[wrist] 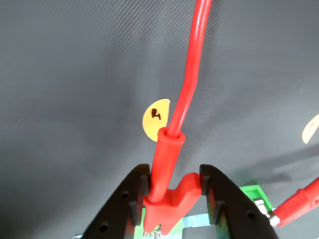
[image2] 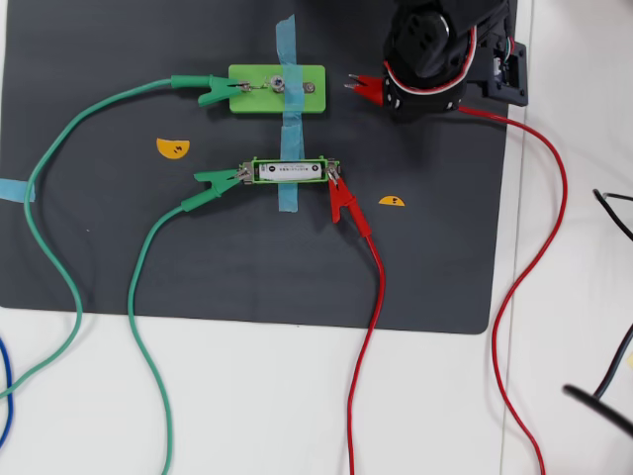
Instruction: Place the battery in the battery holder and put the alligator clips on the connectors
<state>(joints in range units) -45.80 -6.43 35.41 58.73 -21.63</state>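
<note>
Gripper [wrist: 172,201] is pinched on a red clip [wrist: 167,191], held just right of the green block [image2: 277,89].

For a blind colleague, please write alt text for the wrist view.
The black tool grips a red alligator clip, its red wire running up over a dark mat. A green piece and a second red clip show at lower right.

Overhead view: battery [image2: 289,171] is seated in holder [image2: 255,170]; clips [image2: 215,179] [image2: 341,198] are fixed at both holder ends; block [image2: 249,101] lies behind.
</note>
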